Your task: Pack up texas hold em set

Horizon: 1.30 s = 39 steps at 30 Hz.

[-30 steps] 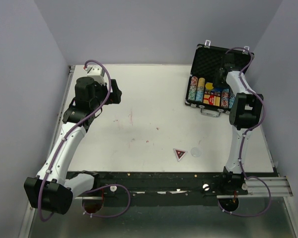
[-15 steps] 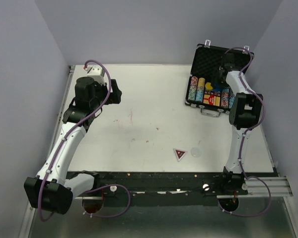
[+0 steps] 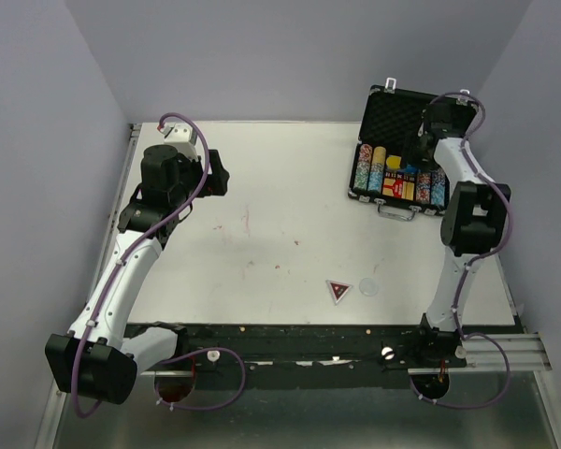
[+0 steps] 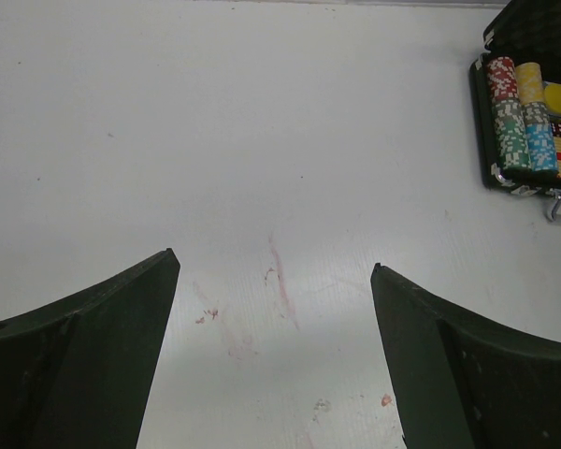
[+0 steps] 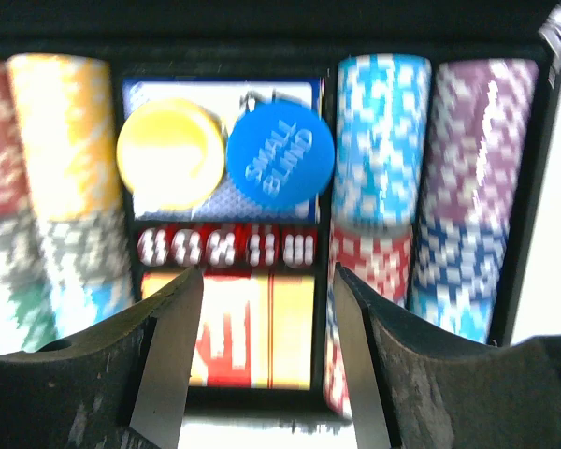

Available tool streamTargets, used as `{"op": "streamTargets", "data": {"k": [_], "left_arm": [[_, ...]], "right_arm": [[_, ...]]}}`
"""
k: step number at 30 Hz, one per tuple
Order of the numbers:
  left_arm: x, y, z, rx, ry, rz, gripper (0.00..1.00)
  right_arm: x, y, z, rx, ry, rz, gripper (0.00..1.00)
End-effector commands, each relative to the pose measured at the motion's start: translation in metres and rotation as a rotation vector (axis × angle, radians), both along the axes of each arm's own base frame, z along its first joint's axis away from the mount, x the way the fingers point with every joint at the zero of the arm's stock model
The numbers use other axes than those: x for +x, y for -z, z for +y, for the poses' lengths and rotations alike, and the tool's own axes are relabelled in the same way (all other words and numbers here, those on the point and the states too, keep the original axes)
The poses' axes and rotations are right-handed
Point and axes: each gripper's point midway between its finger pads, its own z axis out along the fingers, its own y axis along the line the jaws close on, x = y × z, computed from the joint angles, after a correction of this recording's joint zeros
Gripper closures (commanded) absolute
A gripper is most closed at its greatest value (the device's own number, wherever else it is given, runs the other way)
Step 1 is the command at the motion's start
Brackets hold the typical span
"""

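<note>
The black briefcase (image 3: 381, 194) lies open at the far right of the table, its foam lid (image 3: 395, 114) upright. Rows of multicoloured chips (image 3: 369, 166) fill it, also seen in the right wrist view (image 5: 383, 140). A yellow disc (image 5: 171, 154) and a blue "small blind" disc (image 5: 280, 152) lie on a card deck in the middle slot. A red and yellow deck (image 5: 257, 332) lies below red dice. My right gripper (image 5: 266, 323) hovers open and empty above the case. A red triangular button (image 3: 338, 290) and a clear round disc (image 3: 369, 286) lie near the front edge. My left gripper (image 4: 271, 318) is open and empty over the left side of the table.
The white table (image 3: 280, 215) has faint red marks (image 4: 280, 276) in its middle. Grey walls close in the back and both sides. A black rail (image 3: 309, 341) runs along the near edge. The case shows at the top right of the left wrist view (image 4: 533, 122).
My right arm has swung its elbow rightward and the gripper has shifted a little over the case. The left arm has not moved.
</note>
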Motion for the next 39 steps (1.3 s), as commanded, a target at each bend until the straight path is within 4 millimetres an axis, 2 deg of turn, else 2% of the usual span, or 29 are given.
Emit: {"op": "streamTargets", "data": {"k": [1,4,7,11,14,17,20,23,26,39], "left_arm": [[0.001,-0.017,0.003,-0.004,-0.005,-0.036,0.01],[0.0,-0.016,0.001,-0.012,0.0,-0.032,0.01],[0.0,-0.016,-0.001,-0.021,0.007,-0.031,0.01],[-0.001,-0.016,-0.004,-0.033,0.019,-0.031,0.01],[-0.001,-0.017,-0.004,-0.037,0.019,-0.033,0.01],[-0.001,-0.018,-0.003,-0.033,0.016,-0.037,0.01],[-0.001,-0.017,-0.002,-0.03,0.012,-0.038,0.01],[-0.001,-0.018,-0.003,-0.032,0.015,-0.039,0.01],[-0.002,-0.019,-0.003,-0.037,0.018,-0.041,0.01],[-0.002,-0.018,-0.005,-0.038,0.022,-0.037,0.01]], "right_arm": [[-0.023,-0.073,0.027,0.084,-0.033,-0.151,0.35],[-0.057,-0.087,0.047,0.106,-0.043,-0.155,0.34],[-0.097,-0.085,0.078,0.139,-0.079,-0.13,0.34],[-0.152,-0.069,0.13,0.176,-0.167,-0.068,0.33],[-0.201,-0.048,0.177,0.23,-0.252,0.012,0.32],[-0.247,-0.024,0.208,0.254,-0.291,0.101,0.31],[-0.285,-0.007,0.229,0.285,-0.292,0.16,0.3],[-0.308,0.008,0.236,0.26,-0.275,0.183,0.29],[-0.326,0.023,0.234,0.216,-0.265,0.227,0.28],[-0.352,0.042,0.229,0.154,-0.301,0.279,0.25]]}}
